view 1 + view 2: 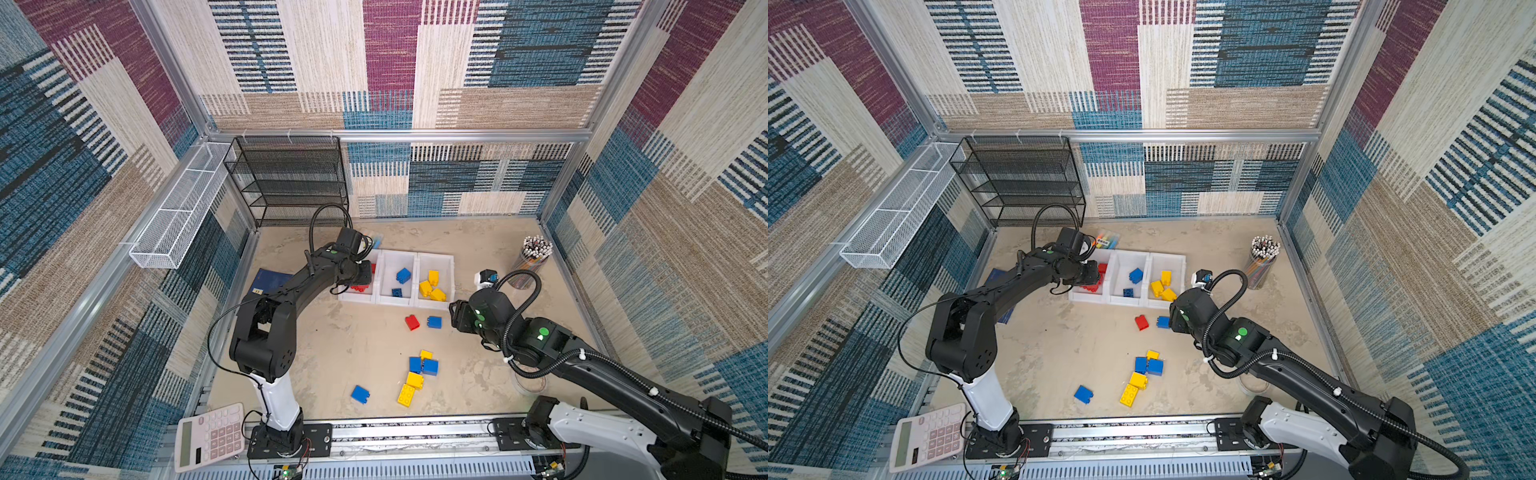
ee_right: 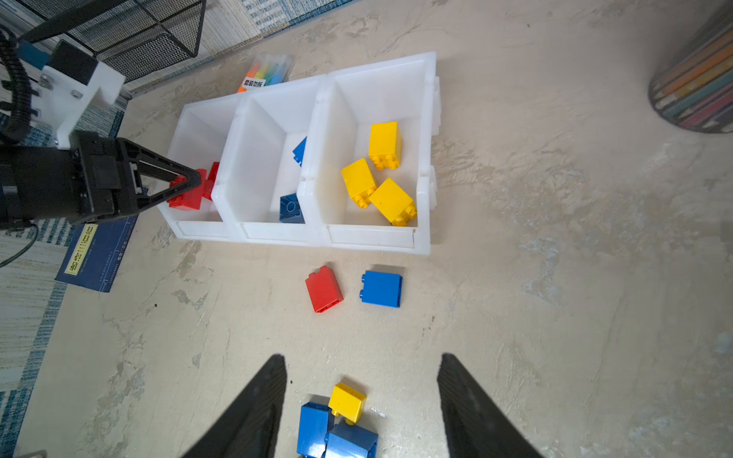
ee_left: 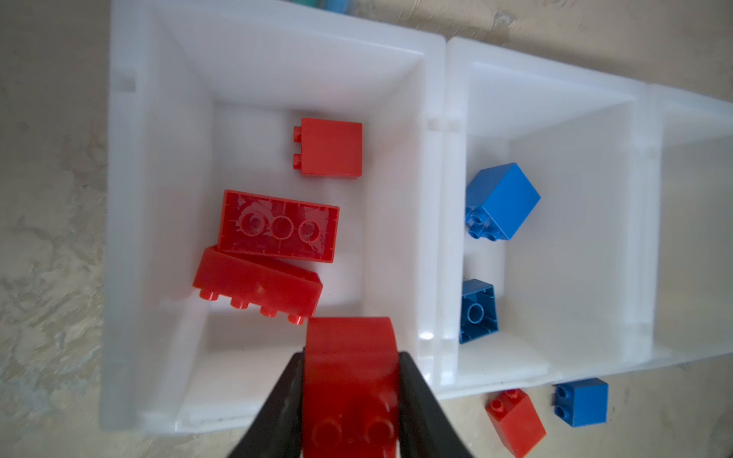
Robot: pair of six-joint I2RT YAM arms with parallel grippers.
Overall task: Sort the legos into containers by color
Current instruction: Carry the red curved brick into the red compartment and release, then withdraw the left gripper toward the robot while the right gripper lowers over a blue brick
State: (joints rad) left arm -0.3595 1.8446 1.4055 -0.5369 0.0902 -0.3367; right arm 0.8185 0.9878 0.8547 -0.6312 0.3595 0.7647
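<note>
L gripper point(image 3: 351, 359): clamped on red brick point(image 3: 351, 388), above front lip of leftmost bin point(image 3: 277, 67), three reds point(image 3: 277, 226) inside. Step: drop-off. Next: open jaws over bin floor, not lip. R gripper point(image 2: 363, 359): agape, empty, over blue/yellow cluster point(image 2: 317, 424) twd front edge of table point(image 2: 555, 317).

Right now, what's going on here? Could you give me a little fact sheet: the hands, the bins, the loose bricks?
Left hand: shut on a red brick, above the front of the left bin
Right hand: open, empty, over the table
Left bin: three red bricks inside
Middle bin: two blue bricks
Right bin: three yellow bricks
Loose bricks: one red, four blue, three yellow
</note>
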